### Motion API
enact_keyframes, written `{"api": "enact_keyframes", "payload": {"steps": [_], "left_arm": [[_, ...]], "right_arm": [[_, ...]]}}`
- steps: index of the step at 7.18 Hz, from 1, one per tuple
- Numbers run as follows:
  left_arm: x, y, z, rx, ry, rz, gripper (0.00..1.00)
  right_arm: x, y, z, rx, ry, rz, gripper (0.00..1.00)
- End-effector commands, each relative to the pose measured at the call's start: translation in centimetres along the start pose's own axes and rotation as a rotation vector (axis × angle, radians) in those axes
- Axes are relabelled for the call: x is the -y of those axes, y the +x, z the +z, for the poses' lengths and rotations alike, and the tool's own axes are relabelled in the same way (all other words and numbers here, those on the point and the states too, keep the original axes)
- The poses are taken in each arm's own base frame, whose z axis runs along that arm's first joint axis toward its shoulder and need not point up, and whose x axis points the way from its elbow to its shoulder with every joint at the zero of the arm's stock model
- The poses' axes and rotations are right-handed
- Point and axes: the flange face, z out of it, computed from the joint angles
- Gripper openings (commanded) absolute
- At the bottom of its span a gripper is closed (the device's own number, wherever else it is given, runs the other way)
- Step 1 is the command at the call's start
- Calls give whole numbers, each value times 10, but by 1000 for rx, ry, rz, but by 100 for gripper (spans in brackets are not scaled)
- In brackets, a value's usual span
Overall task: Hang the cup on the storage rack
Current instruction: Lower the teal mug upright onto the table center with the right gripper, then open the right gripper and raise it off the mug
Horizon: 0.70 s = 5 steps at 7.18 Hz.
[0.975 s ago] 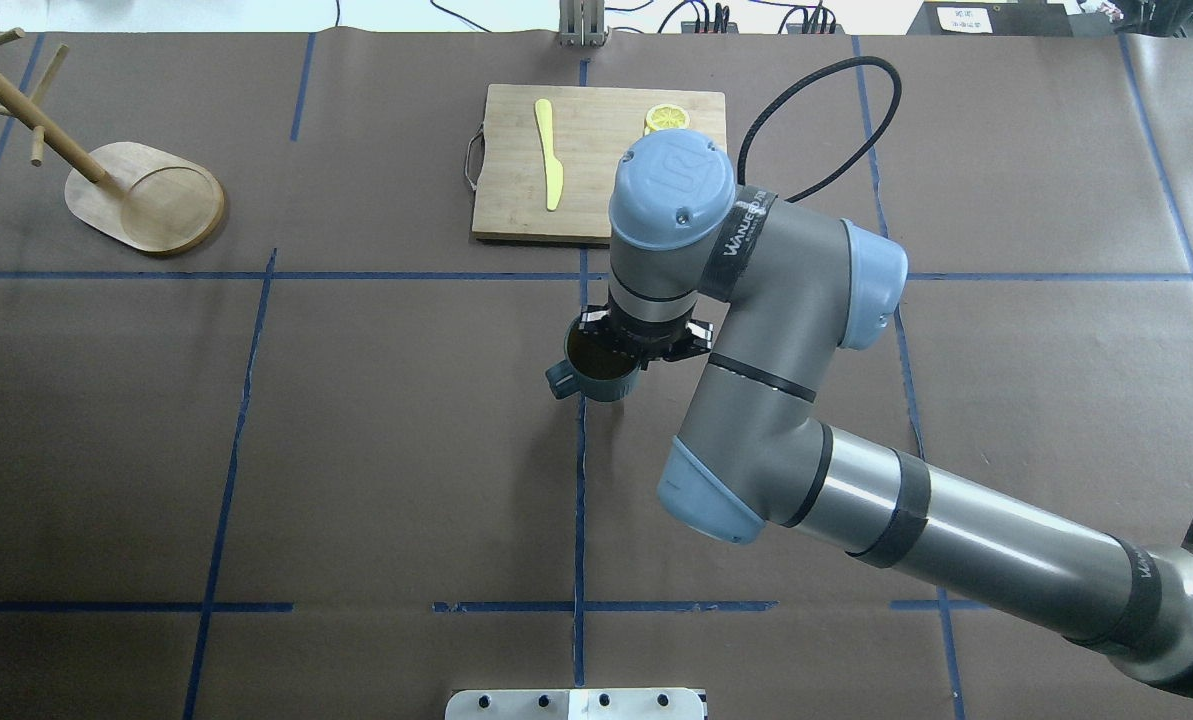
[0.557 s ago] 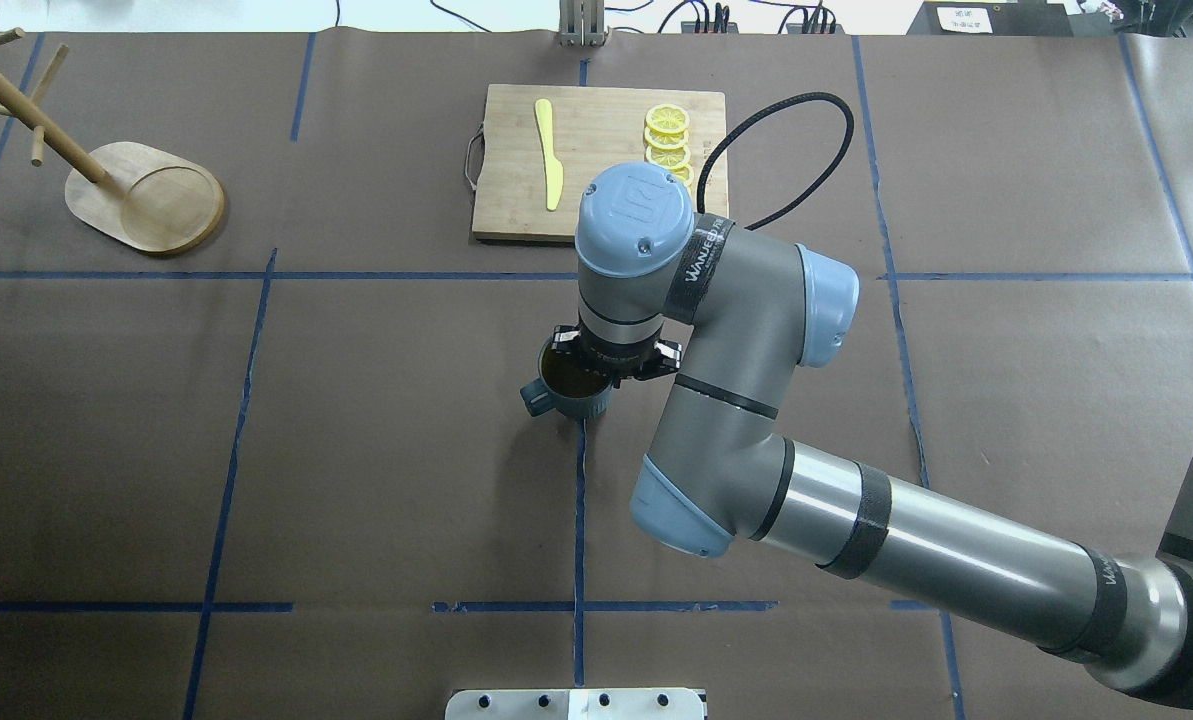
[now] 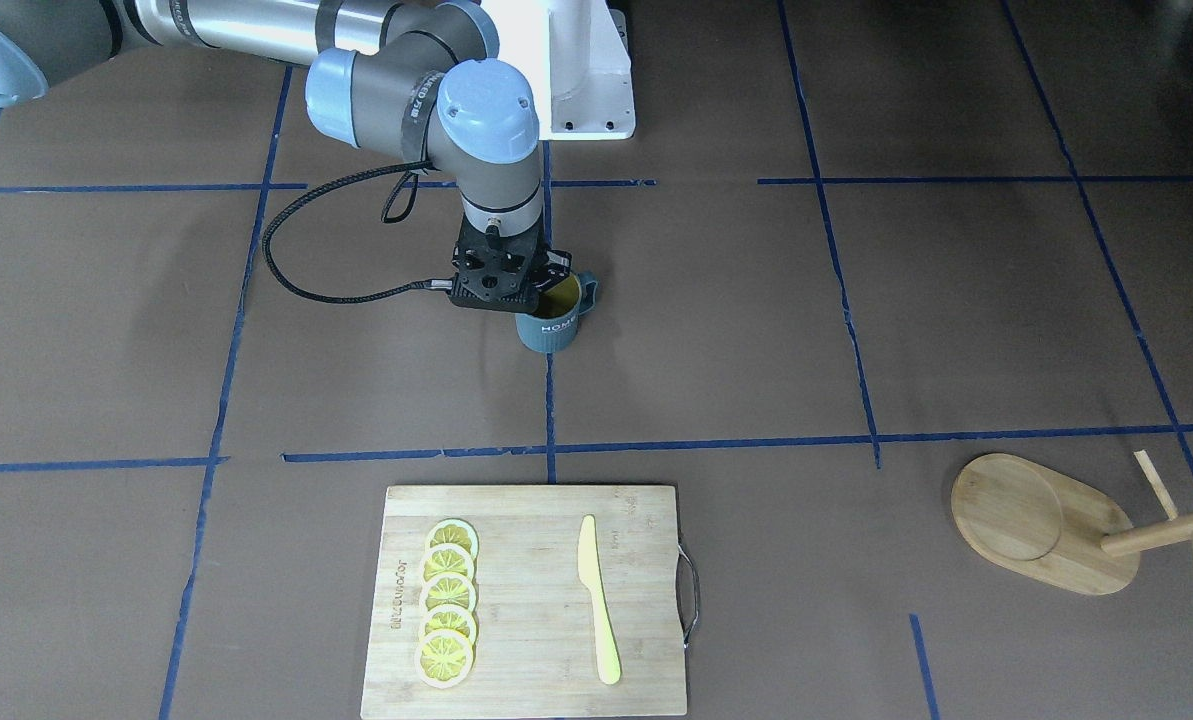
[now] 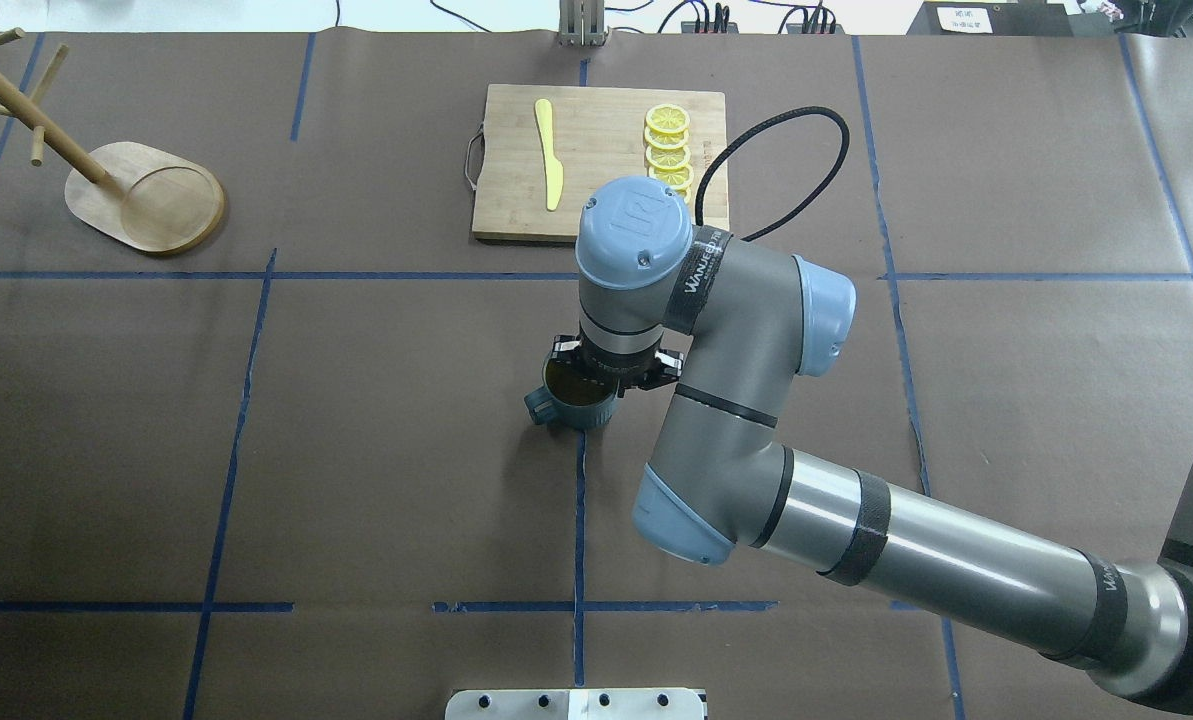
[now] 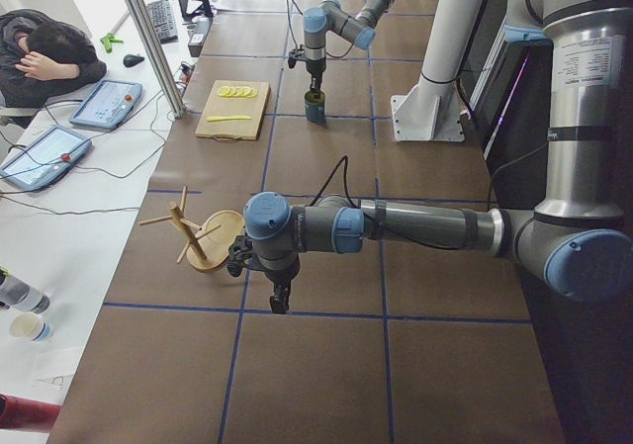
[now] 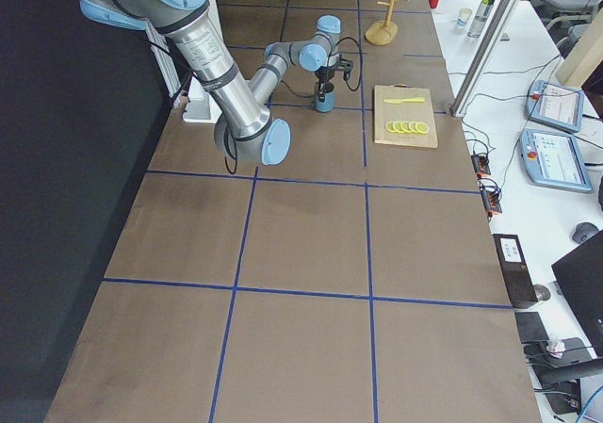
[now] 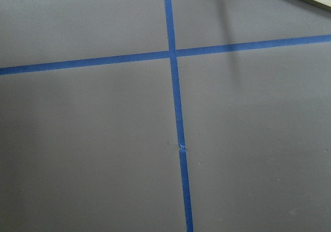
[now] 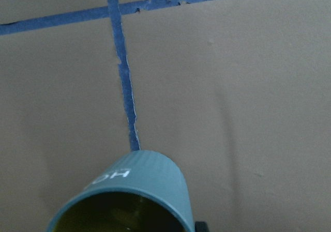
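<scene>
The dark teal cup [image 3: 553, 328] with white "HOME" lettering stands upright on the table at my right gripper [image 3: 544, 292], which is shut on its rim near the table's middle. The cup also shows in the overhead view [image 4: 568, 405] and in the right wrist view [image 8: 139, 183], its handle toward the robot's left. The bamboo storage rack [image 4: 146, 195] stands far off at the table's far left, also in the front-facing view [image 3: 1036, 520]. My left gripper [image 5: 280, 304] shows only in the exterior left view, low over the table beside the rack [image 5: 203, 241]; I cannot tell whether it is open.
A wooden cutting board [image 4: 596, 215] with lemon slices [image 4: 668, 145] and a yellow knife [image 4: 549, 155] lies beyond the cup. Blue tape lines cross the brown table cover. A person [image 5: 49, 58] sits past the table's far edge.
My right arm has carried the cup a little to the left and toward the robot. The lemon slices it hid now show. The rack has not moved.
</scene>
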Motion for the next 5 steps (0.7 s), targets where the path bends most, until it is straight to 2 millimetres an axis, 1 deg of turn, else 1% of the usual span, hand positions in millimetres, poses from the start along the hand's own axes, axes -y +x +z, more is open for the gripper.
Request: {"api": "enact_keyframes", "payload": {"steps": [1,2,3,4,5], "left_arm": [[-1,0,0,0,1,3,100],[0,3,-3,0,7,10,100],[0,3,-3,0,7,8,100],[-1,2,-3,0,7,7,100],[-1,2,-3,0,7,7,100]], "right_arm": [[-4,-1,-25,43,15,-13,100],[-2,6,-35,56,21,-11,100],[7,17,-60,62,33,-2,100],[11,24,-85,60,47,-1,100],[21,34,-111,68,70,5,100]]}}
